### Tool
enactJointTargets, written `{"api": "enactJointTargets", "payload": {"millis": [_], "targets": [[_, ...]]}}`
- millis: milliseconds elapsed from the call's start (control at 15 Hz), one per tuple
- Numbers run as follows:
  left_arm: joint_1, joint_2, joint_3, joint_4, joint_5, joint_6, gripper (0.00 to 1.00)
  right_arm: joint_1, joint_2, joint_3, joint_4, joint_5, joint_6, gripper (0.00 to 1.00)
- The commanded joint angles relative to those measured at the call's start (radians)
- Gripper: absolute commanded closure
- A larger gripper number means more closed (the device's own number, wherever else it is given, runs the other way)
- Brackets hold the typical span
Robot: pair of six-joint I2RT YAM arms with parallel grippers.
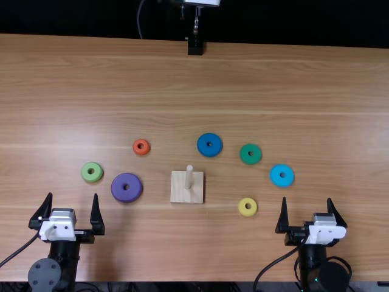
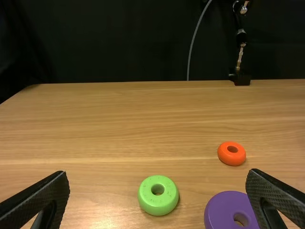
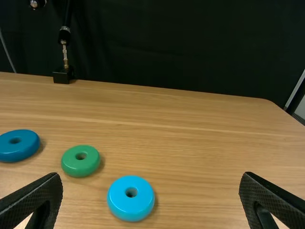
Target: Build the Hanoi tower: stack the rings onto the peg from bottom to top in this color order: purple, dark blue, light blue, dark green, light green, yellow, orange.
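Note:
My left gripper (image 1: 72,207) stands open at the near left, below the light green ring (image 1: 92,172); the purple ring (image 1: 127,187) lies to its right. The left gripper (image 2: 157,198) is spread wide in its wrist view, the light green ring (image 2: 158,195) beyond. My right gripper (image 1: 306,210), also open and holding nothing, is at the near right; in its wrist view the right gripper (image 3: 150,200) has the light blue ring (image 3: 130,198) ahead. The wooden base (image 1: 181,193) carries a bare upright peg (image 1: 188,177). Orange (image 1: 141,146), dark blue (image 1: 209,145), dark green (image 1: 250,154) and yellow (image 1: 248,207) rings lie flat, apart.
The light brown table (image 1: 182,79) stretches away to a dark backdrop. A black stand (image 1: 195,46) is at the far edge, near the middle. Dark cables run beside both arms at the near edge.

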Motion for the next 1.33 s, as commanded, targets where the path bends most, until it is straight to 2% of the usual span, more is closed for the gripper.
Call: {"api": "enactJointTargets", "payload": {"millis": [0,867,933,1067,1133,1267], "targets": [[0.008,-0.012,-0.018,-0.023,0.009,-0.003,0.00,-0.012,-0.012,-0.009,0.001,-0.002,0.004,0.00],[0.022,-0.012,-0.018,-0.018,0.015,-0.005,0.00,-0.012,-0.012,-0.009,0.001,-0.002,0.004,0.00],[0.024,-0.012,-0.018,-0.018,0.020,-0.003,0.00,-0.012,-0.012,-0.009,0.001,-0.002,0.004,0.00],[0.010,-0.012,-0.010,-0.038,0.085,0.002,0.00,-0.012,-0.012,-0.009,0.001,-0.002,0.004,0.00],[0.010,0.001,0.030,-0.047,0.099,0.004,0.00,-0.012,-0.012,-0.009,0.001,-0.002,0.004,0.00],[0.010,0.085,0.183,-0.038,0.101,0.004,0.00,-0.012,-0.012,-0.009,0.001,-0.002,0.004,0.00]]}}
